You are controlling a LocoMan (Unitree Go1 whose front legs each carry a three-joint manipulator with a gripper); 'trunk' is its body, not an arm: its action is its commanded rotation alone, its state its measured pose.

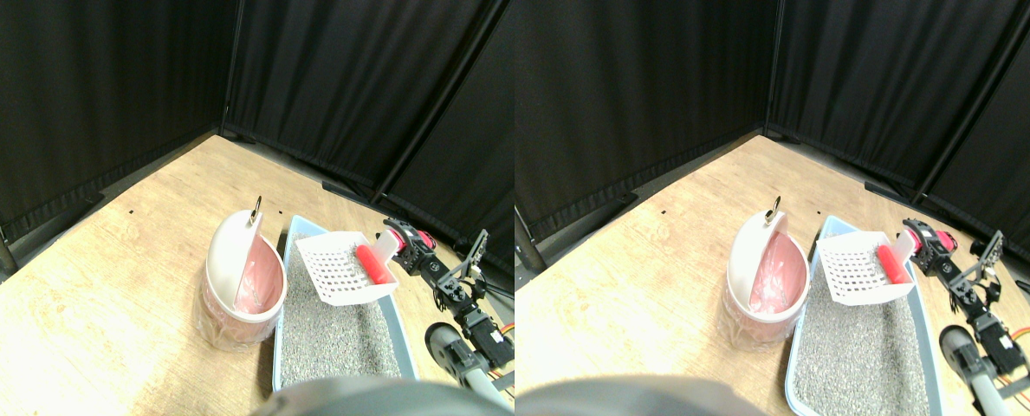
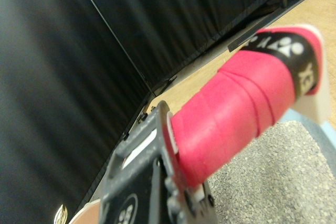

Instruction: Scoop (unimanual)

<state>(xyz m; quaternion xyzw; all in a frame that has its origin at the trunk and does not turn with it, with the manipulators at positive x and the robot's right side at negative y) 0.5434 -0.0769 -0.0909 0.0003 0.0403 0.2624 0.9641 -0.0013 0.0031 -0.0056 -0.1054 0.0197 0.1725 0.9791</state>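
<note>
Stereo pair view: the white scoop [image 1: 339, 267] is held above the litter tray [image 1: 294, 227], the bin [image 1: 244, 276] at its 9 o'clock. The scoop's pink-wrapped handle [image 2: 239, 116] is clamped in the right claw [image 1: 404, 241].

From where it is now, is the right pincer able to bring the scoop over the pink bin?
Probably yes. The right pincer holds the scoop raised above the litter tray, and the pink bin stands just beside, lid tipped open. Nothing stands between them.

The scoop [image 1: 338, 267] was white with a grid of holes, its handle [image 2: 236, 108] wrapped pink. The bin [image 1: 242, 282] was cream with a pink liner, the tray [image 1: 294, 232] pale blue, the litter [image 1: 333, 334] speckled grey.
</note>
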